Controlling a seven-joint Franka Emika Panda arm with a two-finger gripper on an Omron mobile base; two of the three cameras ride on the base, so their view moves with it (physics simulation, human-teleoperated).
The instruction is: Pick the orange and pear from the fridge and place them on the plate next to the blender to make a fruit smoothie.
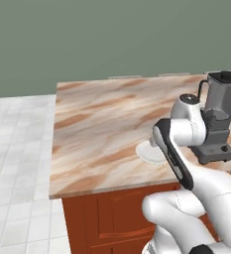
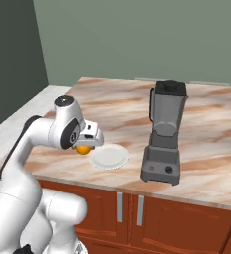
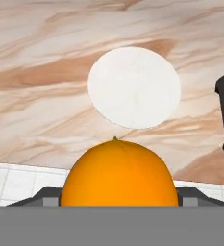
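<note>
Your fingers (image 3: 118,204) are clamped on the orange (image 3: 118,173), hanging just short of the plate (image 3: 134,86), which sits left of the blender (image 2: 164,134). Push forward over it.

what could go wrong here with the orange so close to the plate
1. The orange is held short of the plate, near the counter edge; released now, it might roll off.
2. Set on the flat plate, it might roll away.
3. An overshoot could bump the blender beside the plate.
</note>
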